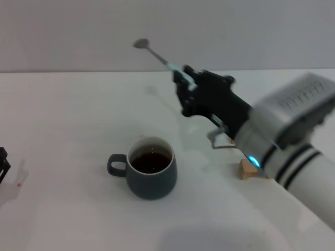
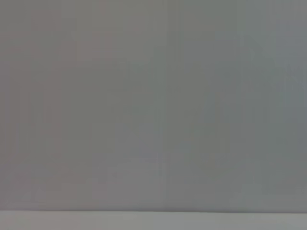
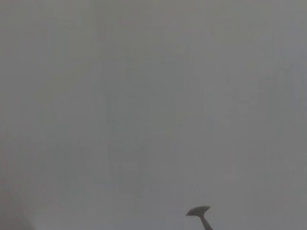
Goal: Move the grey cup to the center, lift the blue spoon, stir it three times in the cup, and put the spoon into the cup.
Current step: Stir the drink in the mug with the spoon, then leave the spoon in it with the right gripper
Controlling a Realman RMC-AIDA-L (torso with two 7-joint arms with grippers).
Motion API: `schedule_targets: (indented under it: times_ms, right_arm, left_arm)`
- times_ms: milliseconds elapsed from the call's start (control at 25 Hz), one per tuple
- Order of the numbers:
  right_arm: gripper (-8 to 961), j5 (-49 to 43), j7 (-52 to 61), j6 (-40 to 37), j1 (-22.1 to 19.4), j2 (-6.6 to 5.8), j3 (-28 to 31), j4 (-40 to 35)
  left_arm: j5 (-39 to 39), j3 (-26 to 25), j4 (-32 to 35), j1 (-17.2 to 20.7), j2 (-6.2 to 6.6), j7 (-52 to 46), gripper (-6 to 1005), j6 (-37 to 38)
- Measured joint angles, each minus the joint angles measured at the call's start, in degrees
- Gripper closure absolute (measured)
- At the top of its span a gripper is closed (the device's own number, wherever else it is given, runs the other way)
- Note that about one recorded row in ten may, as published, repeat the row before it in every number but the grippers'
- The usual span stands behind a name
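My right fingers point(image 1: 184, 78) pinch the blue spoon point(image 1: 157, 55) by its handle; light, stiff, probably slippery, bowl jutting beyond them.

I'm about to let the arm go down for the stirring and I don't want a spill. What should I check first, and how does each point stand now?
1. Spoon gripped: ok, the right gripper is shut on its pale blue handle, with the bowl pointing up and away.
2. Spoon clear of the cup: ok, it is in the air behind the cup, not over the opening.
3. Spoon bowl pointing down for entry: not ok, it must be turned first.
4. Cup upright with its opening free: ok, dark liquid shows inside.
5. Left gripper out of the way: ok, at the table's left edge.
6. Wooden block clear of the path: cannot tell, it lies under the right arm.
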Motion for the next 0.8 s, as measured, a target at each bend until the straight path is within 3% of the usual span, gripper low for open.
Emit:
schedule_targets:
  times_ms: [200,800]
  right_arm:
    - [790,-14.00,-0.04,19.34,-2.80,5.71,11.16,10.25]
    - [790,-15.35,3.29,60.25,0.16,6.03,22.95,35.13]
  left_arm:
    - [-0.01,-0.42,0.13,0.09,-0.05,-0.12,144,-0.11]
    - [0.00,-0.65,0.01,0.57,-0.08,-0.08,144,0.04]
